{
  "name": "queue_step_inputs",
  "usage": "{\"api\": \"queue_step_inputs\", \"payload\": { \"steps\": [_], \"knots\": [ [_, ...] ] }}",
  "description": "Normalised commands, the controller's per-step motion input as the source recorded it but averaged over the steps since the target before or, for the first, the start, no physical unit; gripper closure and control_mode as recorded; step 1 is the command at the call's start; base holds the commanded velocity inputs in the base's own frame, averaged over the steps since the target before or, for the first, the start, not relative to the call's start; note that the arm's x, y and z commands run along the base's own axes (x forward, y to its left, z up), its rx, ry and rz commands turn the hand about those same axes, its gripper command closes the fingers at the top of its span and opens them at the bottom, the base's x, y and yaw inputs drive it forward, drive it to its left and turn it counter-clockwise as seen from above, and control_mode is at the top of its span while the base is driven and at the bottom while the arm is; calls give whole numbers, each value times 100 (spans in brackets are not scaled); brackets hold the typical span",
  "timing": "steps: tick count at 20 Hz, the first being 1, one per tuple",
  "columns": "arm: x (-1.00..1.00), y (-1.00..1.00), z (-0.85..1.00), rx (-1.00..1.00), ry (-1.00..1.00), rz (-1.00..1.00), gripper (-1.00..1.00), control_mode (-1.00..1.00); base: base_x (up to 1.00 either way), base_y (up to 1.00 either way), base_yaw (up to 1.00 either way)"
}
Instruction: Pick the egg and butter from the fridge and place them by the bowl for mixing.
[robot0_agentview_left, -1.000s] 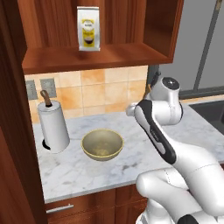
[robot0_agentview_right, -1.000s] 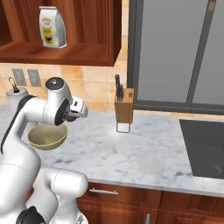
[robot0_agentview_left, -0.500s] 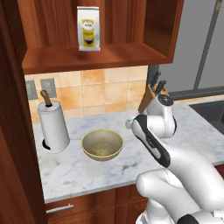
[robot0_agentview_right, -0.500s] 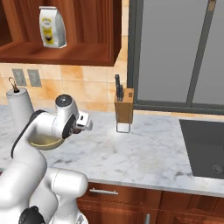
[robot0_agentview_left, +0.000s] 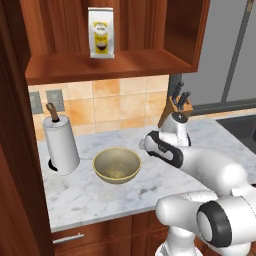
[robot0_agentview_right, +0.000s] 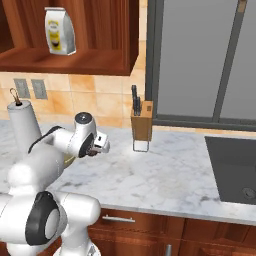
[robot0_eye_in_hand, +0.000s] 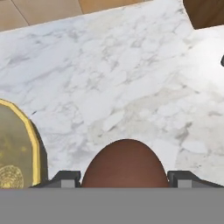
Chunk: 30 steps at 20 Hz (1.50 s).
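Marble counter (robot0_agentview_left: 90, 192): bowl (robot0_agentview_left: 116, 165) mid-counter, paper towel roll (robot0_agentview_left: 60, 144) toward left edge, knife block (robot0_agentview_right: 141, 121) at back wall; gripper (robot0_eye_in_hand: 124, 177) clamping egg (robot0_eye_in_hand: 125, 164), blunt end outward, above bare counter beside bowl.

No text could be read anywhere. The bag (robot0_agentview_left: 101, 33) on the shelf (robot0_agentview_left: 107, 66), at about 12 o'clock in the left base view and 11 o'clock in the right base view, carried a yellow-and-dark label, but its marks were too small and blurred to make out as words or numbers.
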Motion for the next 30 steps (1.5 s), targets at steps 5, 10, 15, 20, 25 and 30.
{"api": "queue_step_inputs", "payload": {
  "steps": [5,10,15,20,25,30],
  "knots": [
    [49,11,-39,2,3,-7,100,-100,0,0,0],
    [33,10,-30,8,7,-4,100,-100,0,0,0],
    [22,5,-28,12,8,-3,100,-100,0,0,0],
    [15,10,-29,9,0,-6,100,-100,0,0,0],
    [20,7,-28,6,0,-7,100,-100,0,0,0],
    [18,1,-13,3,0,-5,-100,-100,0,0,0]
  ]
}}
